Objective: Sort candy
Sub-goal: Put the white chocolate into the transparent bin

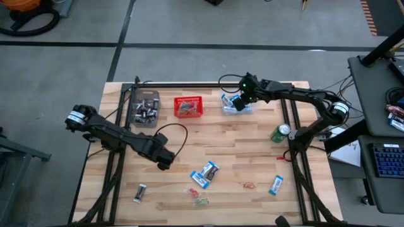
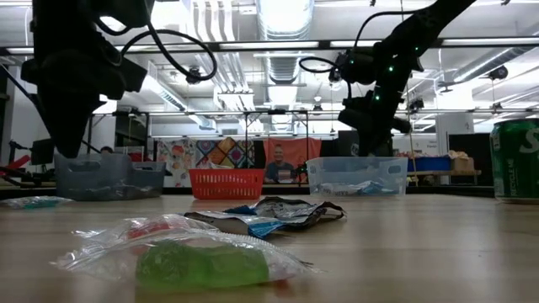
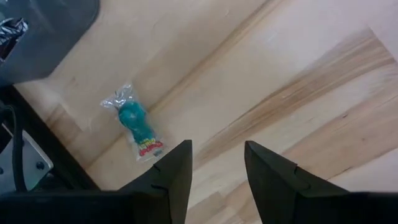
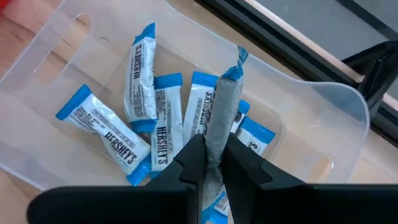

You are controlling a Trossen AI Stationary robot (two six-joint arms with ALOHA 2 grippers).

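right gripper (image 1: 237, 103) is held over the clear bin (image 1: 250, 110) at the table's (image 1: 252, 151) back, right of the red basket (image 1: 188, 107); its fingers (image 4: 186, 163) are pinched narrow on a blue-and-white packet (image 4: 222, 112), which is seen edge-on and upright in the right wrist view, over the bin. more blue packets (image 4: 140, 68) are lying inside that bin, abt five or six, some overlapping. left gripper (image 1: 165, 162) is hung above bare wood left of centre, fingers (image 3: 171, 174) parted w/ a gap and nothing between them. a teal sweet (image 3: 135, 121) in clear wrap is seen on the wood near it in the left wrist view, apart from the fingers. a grey bin (image 1: 144, 108) w/ dark bars is at back left, beside the basket. loose candy is left on the front half: a dark bar (image 1: 140, 192) front left, a blue packet and a dark one (image 1: 206, 172) touching near centre, small red/green pieces (image 1: 199, 197) just in front of them, a red piece (image 1: 249, 185) and another blue packet (image 1: 275, 185) to the right. a green can (image 1: 280, 132) is stood upright by the right edge. in the low view a green sweet (image 2: 202, 263) in clear wrap is closest to the camera.
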